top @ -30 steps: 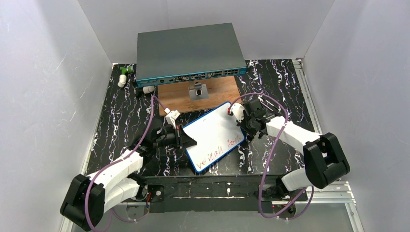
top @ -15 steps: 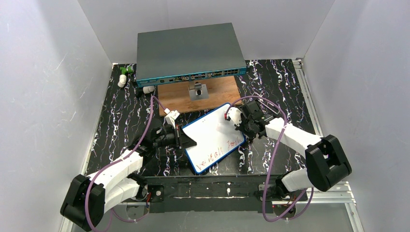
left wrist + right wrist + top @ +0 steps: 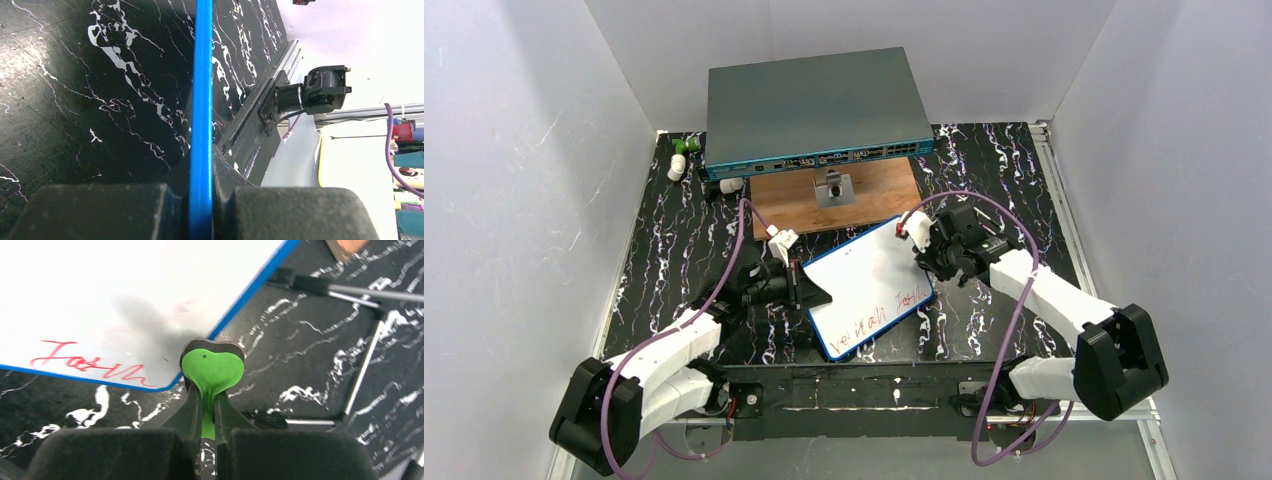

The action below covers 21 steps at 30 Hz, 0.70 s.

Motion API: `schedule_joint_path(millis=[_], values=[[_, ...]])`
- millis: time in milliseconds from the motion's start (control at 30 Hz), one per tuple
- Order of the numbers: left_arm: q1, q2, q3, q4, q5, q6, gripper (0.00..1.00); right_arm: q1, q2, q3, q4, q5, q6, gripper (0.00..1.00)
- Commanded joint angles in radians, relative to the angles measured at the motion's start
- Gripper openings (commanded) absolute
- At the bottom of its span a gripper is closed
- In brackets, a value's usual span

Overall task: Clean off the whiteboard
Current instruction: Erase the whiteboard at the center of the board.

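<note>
The whiteboard [image 3: 869, 285], white with a thin blue frame, lies tilted in the middle of the mat, with red handwriting [image 3: 879, 315] along its near edge. My left gripper [image 3: 809, 290] is shut on the board's left edge; its blue frame [image 3: 201, 125] runs between the jaws in the left wrist view. My right gripper [image 3: 929, 262] is shut on a green eraser [image 3: 212, 371] with a black felt rim, at the board's right edge. The right wrist view shows the whiteboard [image 3: 125, 300], the red writing [image 3: 90, 362] left of the eraser, and a faint smear above the eraser.
A grey-teal network switch box [image 3: 816, 112] stands at the back with a brown wooden board [image 3: 836, 195] in front of it. Small white and green items [image 3: 680, 155] lie at the back left. A thin metal frame [image 3: 360, 370] lies right of the eraser.
My right gripper with the eraser has moved from the board's upper right part a little right and back toward the board's right edge. The left gripper still holds the board.
</note>
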Motion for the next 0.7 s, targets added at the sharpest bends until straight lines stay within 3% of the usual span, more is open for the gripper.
schedule_joint_path(millis=[0,333,500,667], values=[[-0.006,-0.002,0.037,0.029,0.034,0.015,0.00,0.021,0.043,0.021,-0.024,-0.118,-0.007,0.01],[-0.006,-0.022,0.027,0.023,0.029,0.018,0.00,0.033,0.181,0.063,-0.089,-0.005,-0.013,0.01],[-0.006,-0.018,0.023,0.035,0.016,0.017,0.00,0.034,0.215,0.083,-0.156,-0.058,-0.039,0.01],[-0.006,0.007,0.018,0.079,0.022,-0.006,0.00,0.034,0.208,0.111,-0.192,-0.230,-0.010,0.01]])
